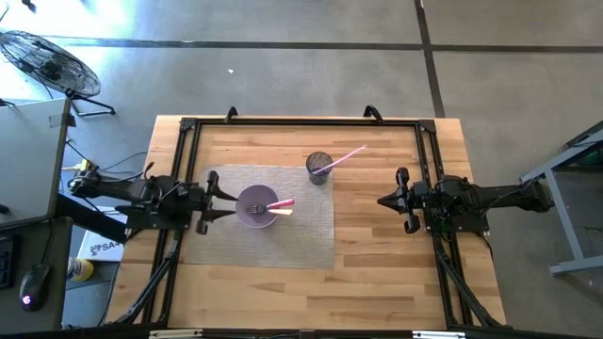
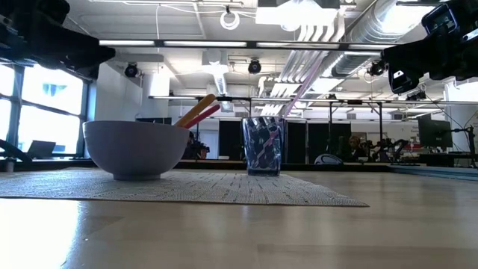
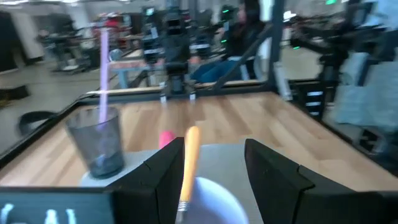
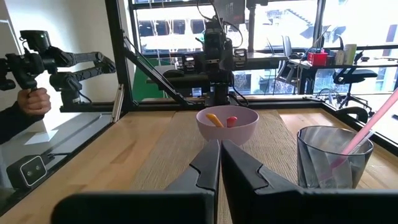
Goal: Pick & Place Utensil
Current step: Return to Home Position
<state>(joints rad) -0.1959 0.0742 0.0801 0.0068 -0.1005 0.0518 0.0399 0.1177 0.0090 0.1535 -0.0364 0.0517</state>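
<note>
A lilac bowl [image 1: 252,213] [image 2: 134,149] stands on a grey placemat [image 1: 303,231]. Two utensils lie in it, their orange [image 3: 189,155] and pink [image 3: 165,138] handles leaning on its rim. A dark see-through cup [image 1: 318,168] [image 4: 333,158] stands at the mat's far edge. A long pink utensil [image 1: 347,157] [image 4: 373,124] slants out of it. My left gripper [image 1: 229,202] [image 3: 214,149] is open, just left of the bowl and above its rim, its fingers apart. My right gripper [image 1: 382,201] [image 4: 220,144] is shut, hovering right of the mat.
A black frame [image 1: 188,127] borders the wooden table [image 1: 377,273] on its left, far and right sides. In the right wrist view a person's hand [image 4: 28,99] shows beyond the table's left side. A fan [image 1: 47,61] stands on the floor.
</note>
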